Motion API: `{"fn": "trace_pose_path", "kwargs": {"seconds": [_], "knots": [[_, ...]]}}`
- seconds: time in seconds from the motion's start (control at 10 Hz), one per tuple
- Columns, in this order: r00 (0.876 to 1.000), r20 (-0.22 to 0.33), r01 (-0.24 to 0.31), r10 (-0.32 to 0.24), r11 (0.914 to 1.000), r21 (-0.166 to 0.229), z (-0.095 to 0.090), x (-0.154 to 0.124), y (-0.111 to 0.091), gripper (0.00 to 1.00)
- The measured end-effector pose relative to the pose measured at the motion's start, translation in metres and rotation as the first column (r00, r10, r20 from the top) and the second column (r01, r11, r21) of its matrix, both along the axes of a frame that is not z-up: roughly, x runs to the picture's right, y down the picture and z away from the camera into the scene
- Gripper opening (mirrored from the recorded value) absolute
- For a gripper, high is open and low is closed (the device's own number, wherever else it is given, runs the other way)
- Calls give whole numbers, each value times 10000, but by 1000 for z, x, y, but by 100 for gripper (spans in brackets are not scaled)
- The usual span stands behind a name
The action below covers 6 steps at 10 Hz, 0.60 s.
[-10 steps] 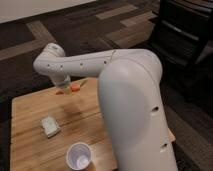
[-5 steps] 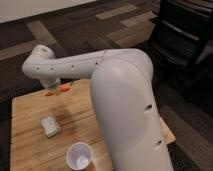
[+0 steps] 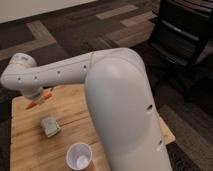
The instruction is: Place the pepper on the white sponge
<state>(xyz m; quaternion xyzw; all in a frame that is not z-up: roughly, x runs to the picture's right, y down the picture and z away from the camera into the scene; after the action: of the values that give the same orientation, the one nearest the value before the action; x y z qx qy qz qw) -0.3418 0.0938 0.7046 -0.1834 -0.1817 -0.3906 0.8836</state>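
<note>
Since the earlier frames the arm point(image 3: 65, 75) has swung further towards the left of the view, its rounded wrist end now above the table's left side. The pepper point(image 3: 33, 104) has travelled with it, away from the middle of the far edge. We look down on a wooden table point(image 3: 75, 120) of pale planks, standing on dark carpet point(image 3: 75, 35) laid in tiles with lighter grey strips across them. A pale band of wall point(image 3: 40, 7) shows along the top left, and a piece of black furniture point(image 3: 185, 30) with shelf-like tiers stands at the upper right. The arm's big white upper segment fills the right half of the view and hides that side of the table. The gripper point(image 3: 39, 98) hangs beneath the wrist end, over the far left part of the table, and it is clamped shut on the pepper. The pepper shows orange on both sides of the gripper, tilted with its left end lower. The pepper is held up clear of the wood. The white sponge point(image 3: 50, 126) lies flat on the table, nearer the camera than the gripper and slightly to the right, near the pepper but apart from it. A white plastic cup point(image 3: 79, 157) stands upright nearer still, close to the table's near edge and apart from the sponge.
</note>
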Motion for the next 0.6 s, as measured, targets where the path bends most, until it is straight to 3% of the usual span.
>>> {"fn": "trace_pose_path", "kwargs": {"seconds": [0.3, 0.6], "knots": [[9928, 337, 1161, -1154, 9930, -219, -7, 16, 30, 0], [9896, -18, 1439, -1441, 9885, -460, 8, 39, 46, 0]]}}
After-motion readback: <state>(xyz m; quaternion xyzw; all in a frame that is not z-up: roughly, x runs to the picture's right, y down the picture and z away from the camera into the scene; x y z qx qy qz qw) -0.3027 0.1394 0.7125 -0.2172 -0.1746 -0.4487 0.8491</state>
